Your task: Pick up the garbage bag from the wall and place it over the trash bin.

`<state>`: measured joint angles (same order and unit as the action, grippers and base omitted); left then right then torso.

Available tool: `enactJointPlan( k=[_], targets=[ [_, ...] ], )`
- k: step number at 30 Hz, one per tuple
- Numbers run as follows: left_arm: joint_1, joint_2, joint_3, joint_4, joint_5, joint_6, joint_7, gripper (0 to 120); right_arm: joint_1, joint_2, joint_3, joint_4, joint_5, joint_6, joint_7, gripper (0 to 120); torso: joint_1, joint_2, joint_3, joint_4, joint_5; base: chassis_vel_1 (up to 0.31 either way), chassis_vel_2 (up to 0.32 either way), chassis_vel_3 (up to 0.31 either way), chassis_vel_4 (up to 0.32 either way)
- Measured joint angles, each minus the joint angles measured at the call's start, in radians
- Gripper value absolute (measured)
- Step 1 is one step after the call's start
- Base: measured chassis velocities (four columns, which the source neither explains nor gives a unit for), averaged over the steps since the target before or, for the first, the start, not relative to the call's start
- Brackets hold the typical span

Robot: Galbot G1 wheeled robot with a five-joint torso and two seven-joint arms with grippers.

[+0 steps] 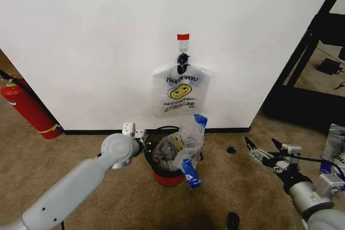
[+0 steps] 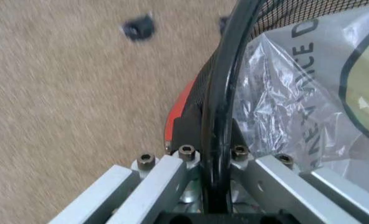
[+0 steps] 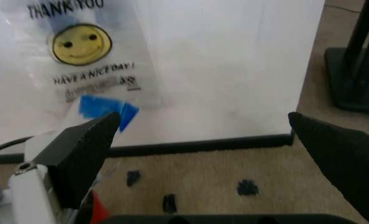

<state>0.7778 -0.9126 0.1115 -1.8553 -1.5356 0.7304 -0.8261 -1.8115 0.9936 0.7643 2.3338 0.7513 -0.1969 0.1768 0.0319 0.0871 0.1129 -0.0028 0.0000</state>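
Head view: the left gripper (image 1: 141, 136) sits at the rim of the trash bin (image 1: 168, 178); the garbage bag (image 1: 182, 149) is draped over the bin beside it. The right gripper (image 1: 262, 146) hovers apart over open carpet (image 1: 108, 208), fingers spread.

Left wrist view: the fingers (image 2: 156, 179) pinch the bin's black rim (image 2: 219, 107); the fingertips are cut off.

Right wrist view: spread fingers (image 3: 88, 154) face the wall (image 3: 234, 65), where a matching bag (image 3: 85, 56) hangs.

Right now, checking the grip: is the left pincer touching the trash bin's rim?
Touching. The left wrist view shows the left pincer closed around the trash bin rim, the black edge running between its fingers.
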Motion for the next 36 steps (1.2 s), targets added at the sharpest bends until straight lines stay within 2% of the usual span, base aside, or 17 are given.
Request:
enactJointPlan(
  k=[7,27,31,32,36],
  targets=[
    [0.082,-0.029,-0.013,-0.012,0.069,-0.014,-0.001,0,-0.003,0.008,-0.027,0.016,-0.030,-0.030,0.039,100,0.000,0.000,0.000,-0.0002,-0.0003,0.000,0.000,0.000,0.000],
    [0.091,-0.095,0.021,0.017,0.104,-0.017,0.012,0,-0.012,0.024,-0.054,0.025,-0.072,-0.042,0.066,100,0.000,0.000,0.000,-0.0004,0.0000,0.000,0.000,0.000,0.000],
    [0.093,-0.102,0.021,0.021,0.117,-0.018,0.029,7,-0.012,0.024,-0.056,0.025,-0.073,-0.042,0.068,100,0.000,0.000,0.000,-0.0004,-0.0001,0.000,0.000,0.000,0.000],
    [0.095,-0.109,0.021,0.024,0.128,-0.022,0.040,15,-0.012,0.024,-0.056,0.026,-0.073,-0.042,0.069,100,0.000,0.000,0.000,-0.0004,-0.0001,0.000,0.000,0.000,0.000],
    [0.099,-0.113,0.027,0.022,0.155,-0.020,0.055,32,-0.016,0.023,-0.052,0.028,-0.073,-0.042,0.070,100,0.000,0.000,0.000,-0.0004,-0.0002,0.000,0.000,0.000,0.000]
  ],
)
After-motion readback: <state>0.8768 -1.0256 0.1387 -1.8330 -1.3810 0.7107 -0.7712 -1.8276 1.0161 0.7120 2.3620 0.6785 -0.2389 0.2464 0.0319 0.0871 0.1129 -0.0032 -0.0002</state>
